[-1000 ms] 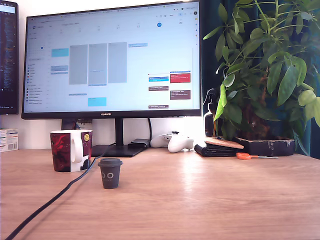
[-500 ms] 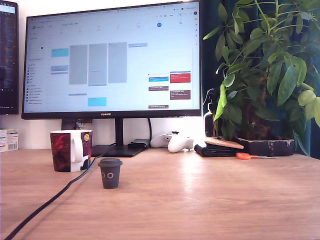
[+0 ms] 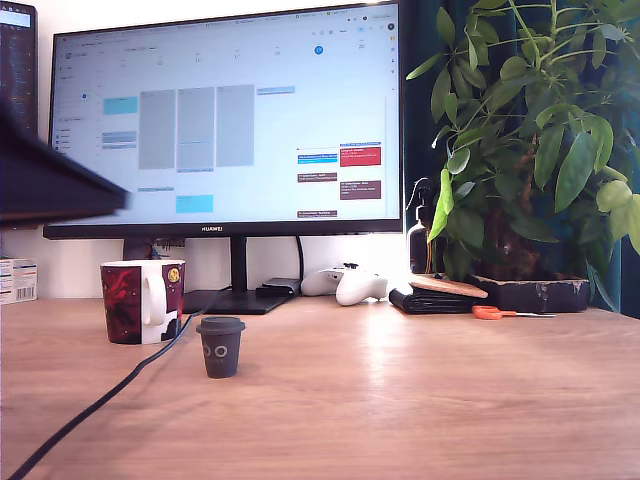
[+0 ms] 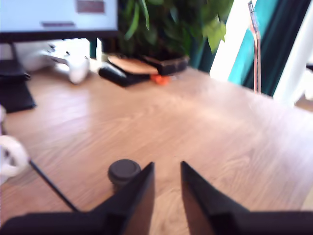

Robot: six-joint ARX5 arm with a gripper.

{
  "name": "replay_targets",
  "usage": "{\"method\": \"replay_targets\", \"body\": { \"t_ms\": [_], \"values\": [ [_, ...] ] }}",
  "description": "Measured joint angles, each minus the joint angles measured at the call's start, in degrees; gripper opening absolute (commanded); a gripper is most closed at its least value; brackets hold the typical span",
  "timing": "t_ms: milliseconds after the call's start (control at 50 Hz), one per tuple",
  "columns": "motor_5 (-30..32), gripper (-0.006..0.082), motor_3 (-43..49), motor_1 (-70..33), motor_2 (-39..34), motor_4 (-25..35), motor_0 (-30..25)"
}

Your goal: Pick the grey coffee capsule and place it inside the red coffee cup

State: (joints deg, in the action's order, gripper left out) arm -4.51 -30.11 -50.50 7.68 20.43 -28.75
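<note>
- At the exterior view's left edge a dark, blurred arm (image 3: 50, 180) now juts in above the cup (image 3: 142, 301), where half a second ago that stretch of monitor (image 3: 225, 120) was unobstructed; my reading is that the approach to the pick has only just begun.
- Nothing else in that view has shifted: the capsule (image 3: 220, 346) stands on the desk (image 3: 420, 400) where it did before, nearer the camera than the cup and just to its right, apart from it, beside the black cable (image 3: 100, 405).
- The capsule is upright, long axis vertical, wider lid up, pale rings facing the camera.
- The cup is upright too, mouth up, white handle toward the camera.
- From the wrist view, the gripper (image 4: 166, 169) shows two dark fingers with a narrow gap and bare desk between them: jaws slightly parted, grasping nothing.
- The capsule (image 4: 123, 172) sits just beside one fingertip, outside the gap, lid toward the lens, so the gripper looks to need a sideways correction before closing.
</note>
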Motion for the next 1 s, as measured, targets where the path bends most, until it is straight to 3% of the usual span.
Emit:
{"method": "replay_targets", "body": {
  "t_ms": [340, 900, 1000],
  "values": [
    [3.7, 0.0687, 7.4, -24.4, 13.6, -5.1, -2.4],
    [4.7, 0.0681, 15.3, -41.8, 26.7, -7.8, -2.4],
    [4.7, 0.0609, 15.6, -41.9, 27.7, -8.2, -2.4]
  ]
}}
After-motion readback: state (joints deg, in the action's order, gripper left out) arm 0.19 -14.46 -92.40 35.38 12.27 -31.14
